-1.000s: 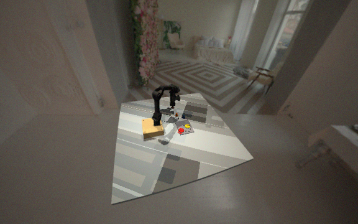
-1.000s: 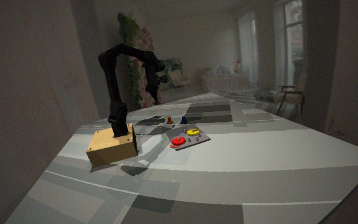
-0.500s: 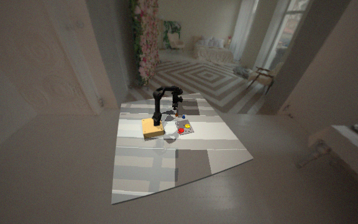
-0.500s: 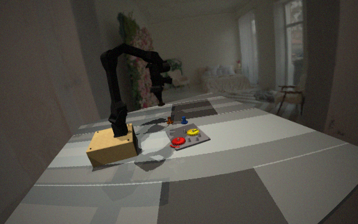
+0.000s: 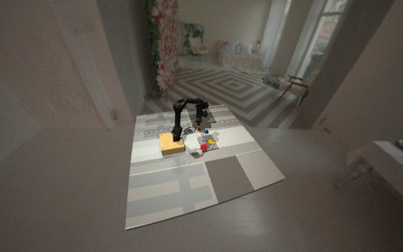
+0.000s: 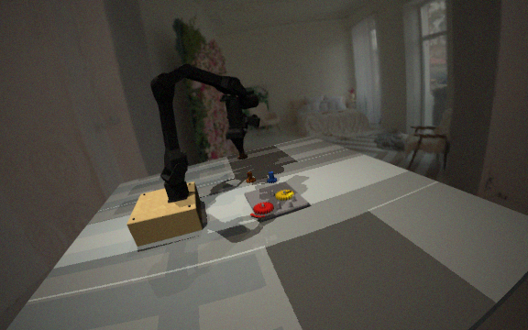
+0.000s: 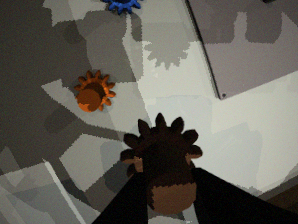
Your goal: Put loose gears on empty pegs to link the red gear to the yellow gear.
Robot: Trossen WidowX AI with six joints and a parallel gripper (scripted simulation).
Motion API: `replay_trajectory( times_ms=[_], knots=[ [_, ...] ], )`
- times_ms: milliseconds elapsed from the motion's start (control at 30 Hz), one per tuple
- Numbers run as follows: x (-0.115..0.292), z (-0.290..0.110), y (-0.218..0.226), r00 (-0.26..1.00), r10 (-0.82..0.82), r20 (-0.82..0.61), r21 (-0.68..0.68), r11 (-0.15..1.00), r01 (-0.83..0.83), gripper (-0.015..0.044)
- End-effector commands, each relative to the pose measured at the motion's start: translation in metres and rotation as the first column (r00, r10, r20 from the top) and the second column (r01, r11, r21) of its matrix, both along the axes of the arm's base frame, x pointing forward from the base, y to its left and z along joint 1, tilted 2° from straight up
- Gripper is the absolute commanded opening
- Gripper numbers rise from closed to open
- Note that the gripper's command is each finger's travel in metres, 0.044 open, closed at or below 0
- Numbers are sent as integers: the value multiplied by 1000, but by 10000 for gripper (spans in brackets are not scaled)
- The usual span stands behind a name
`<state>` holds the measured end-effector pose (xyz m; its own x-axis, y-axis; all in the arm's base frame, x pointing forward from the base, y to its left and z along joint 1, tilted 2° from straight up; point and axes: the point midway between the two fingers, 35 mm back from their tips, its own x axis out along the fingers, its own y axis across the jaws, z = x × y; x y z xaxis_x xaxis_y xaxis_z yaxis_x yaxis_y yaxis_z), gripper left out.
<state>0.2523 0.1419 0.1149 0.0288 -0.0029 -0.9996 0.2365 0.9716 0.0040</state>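
Observation:
My gripper [image 5: 199, 123] [image 6: 242, 154] [image 7: 166, 179] is shut on a dark brown gear [image 7: 160, 131] [image 6: 242, 157], held above the table behind the board. An orange gear [image 5: 199, 129] [image 6: 250, 177] [image 7: 103, 92] stands on the table under and near the gripper. A blue gear [image 5: 206, 131] [image 6: 271, 177] [image 7: 123, 5] stands to its right. The grey board [image 5: 201, 139] [image 6: 300, 202] [image 7: 250, 60] bears the red gear [image 5: 203, 147] [image 6: 263, 208] at its front left and the yellow gear [image 5: 210, 142] [image 6: 284, 195] further back. Short grey pegs show near them, too small to count.
The arm's wooden base block [image 5: 171, 145] [image 6: 165, 215] stands left of the board. A red arrow [image 6: 257, 215] lies beside the red gear. Patchy shadows and light stripes cross the table [image 5: 173, 190] [image 6: 218, 280].

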Motion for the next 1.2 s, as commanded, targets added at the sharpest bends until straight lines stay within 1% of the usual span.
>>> replay_trajectory(
  times_ms=[0, 1167],
  knots=[
    [1, -3, -6, 999, -48, -20, 13, 999, 48, 0],
    [42, -19, -71, 999, -32, 0, 6, 999, 32, 0]
  ],
)
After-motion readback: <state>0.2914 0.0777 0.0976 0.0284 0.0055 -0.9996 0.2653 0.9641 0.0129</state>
